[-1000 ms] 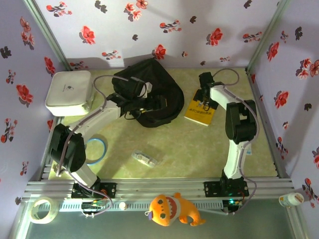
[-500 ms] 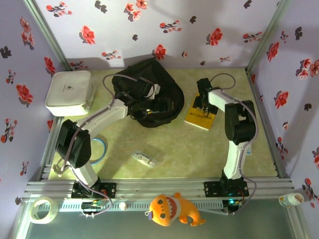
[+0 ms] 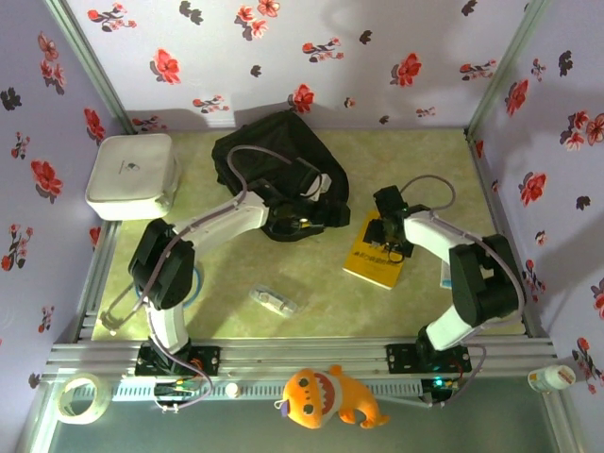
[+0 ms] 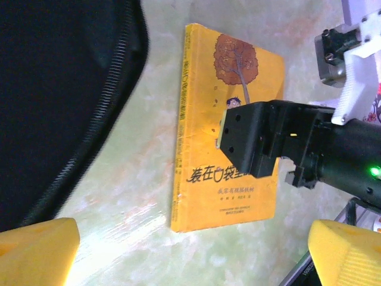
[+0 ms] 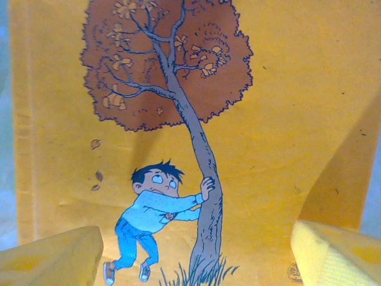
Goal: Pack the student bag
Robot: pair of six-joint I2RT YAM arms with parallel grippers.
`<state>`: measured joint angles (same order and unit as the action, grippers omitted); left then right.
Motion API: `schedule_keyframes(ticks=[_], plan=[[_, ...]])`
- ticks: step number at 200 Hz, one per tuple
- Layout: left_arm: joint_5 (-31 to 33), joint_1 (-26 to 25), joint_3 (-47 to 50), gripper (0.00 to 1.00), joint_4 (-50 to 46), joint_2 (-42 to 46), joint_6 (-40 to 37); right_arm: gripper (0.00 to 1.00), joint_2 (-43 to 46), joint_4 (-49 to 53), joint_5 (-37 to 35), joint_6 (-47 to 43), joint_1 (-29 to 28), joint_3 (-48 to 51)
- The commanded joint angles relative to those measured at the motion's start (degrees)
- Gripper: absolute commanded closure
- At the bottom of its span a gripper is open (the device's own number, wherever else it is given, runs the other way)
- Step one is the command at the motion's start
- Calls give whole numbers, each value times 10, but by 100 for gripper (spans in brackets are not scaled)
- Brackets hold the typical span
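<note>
The left gripper [image 4: 190,253] hangs over the 3 o'clock side of the bag [image 3: 283,132], its yellow fingers [image 4: 36,244] spread wide with nothing between them. The right gripper [image 5: 196,256] is spread less wide above the book [image 5: 286,89] and grips nothing. I can't tell whether its pads touch the cover.

The cover is yellow, with a brown tree and a boy in blue hugging its trunk. The title is in Chinese and starts 装在口袋; the right gripper hides the rest. A smaller line beneath it is too fine to read.

The book lies flat on the table [image 3: 311,274], slightly tilted, at 4 o'clock from the bag, its spine toward the bag's zipper edge [image 4: 113,119]. A strip of bare table runs between them. There is open table from the book toward 6 o'clock, and less room at 3 o'clock, toward the wall.

The black bag sits at 12 o'clock on the table, near the back wall. A white case [image 3: 132,175] lies well apart at 9 o'clock from it; its small logo is unreadable. A small clear item [image 3: 272,300] lies at 6 o'clock.
</note>
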<state>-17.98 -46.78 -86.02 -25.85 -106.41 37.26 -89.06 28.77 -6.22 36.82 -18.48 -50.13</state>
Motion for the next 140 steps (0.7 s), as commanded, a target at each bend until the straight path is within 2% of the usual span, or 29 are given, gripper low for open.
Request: schedule_keyframes(ticks=[1,33,60,140], plan=[[6,-25,-49,3,-30,-34,-23,17,51,1,5,69,15,15],[11,-51,-105,8,-63,-89,-54,22,120,-42,17,156,49,75],[13,-59,-143,15,-88,-136,-64,29,153,-51,5,159,70,113],[21,-61,-246,38,-147,-249,-69,62,106,-35,24,143,84,120]])
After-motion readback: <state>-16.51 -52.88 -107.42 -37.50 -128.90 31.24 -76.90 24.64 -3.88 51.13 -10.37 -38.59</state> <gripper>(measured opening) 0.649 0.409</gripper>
